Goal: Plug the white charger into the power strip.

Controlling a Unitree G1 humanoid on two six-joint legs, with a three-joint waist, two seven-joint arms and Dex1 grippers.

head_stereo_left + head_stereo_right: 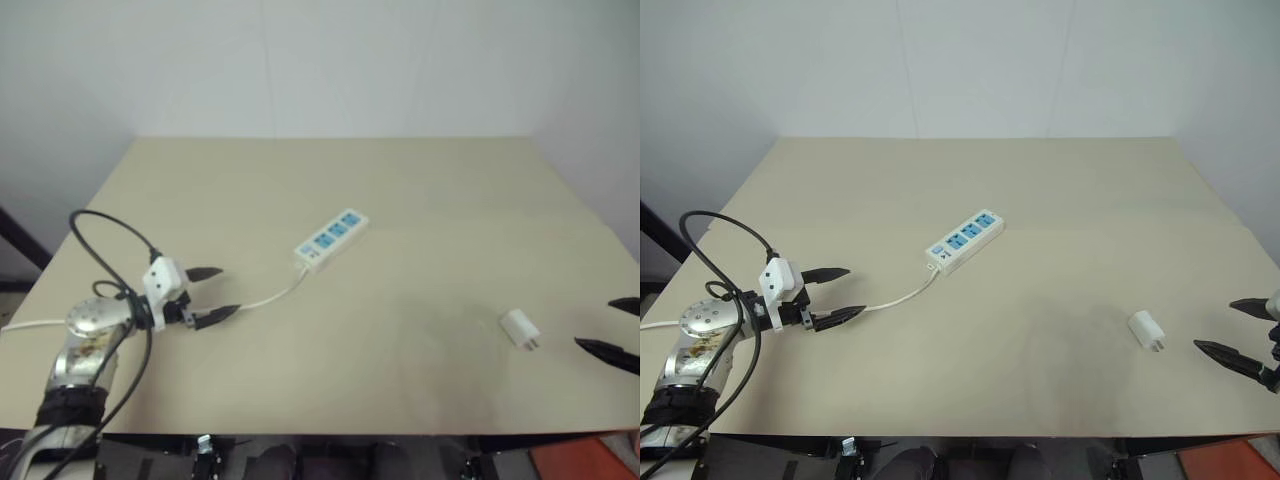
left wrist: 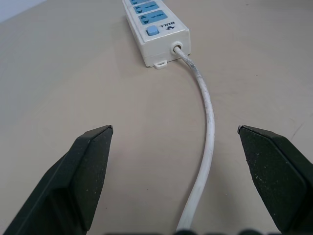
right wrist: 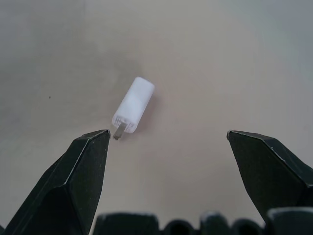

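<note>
I see the table (image 1: 1060, 190) first: a flat, matte beige top, smooth and plain, its far edge close against a pale wall (image 1: 970, 60) that meets a second wall at a corner behind the far right.

The power strip (image 1: 965, 240) lies near the middle of the table, a little toward the left edge. It is a long white plastic bar with squared ends; I count three blue socket faces (image 1: 971, 235) in a row along its top. Its long axis runs diagonally, the socket end toward the far right corner, the switch end toward the near left corner. My left wrist view shows a small blue switch (image 2: 152, 32) on that end and a thin white cord (image 2: 205, 127), round and slightly scuffed, leaving the end face. The cord curves over the tabletop toward the left edge and passes between the fingers of the left gripper (image 1: 837, 295).

The left gripper sits near the left edge, black tapered fingers spread wide, nothing held; it points toward the strip's switch end.

The right gripper (image 1: 1240, 333) is at the right edge, fingers likewise spread wide and empty.

The white charger (image 1: 1146, 330) lies on its side near the right edge, well apart from the strip and just beside the right gripper. It is a small glossy box with rounded edges. Its metal prongs (image 3: 118, 132) point toward the near right corner, at that gripper.
</note>
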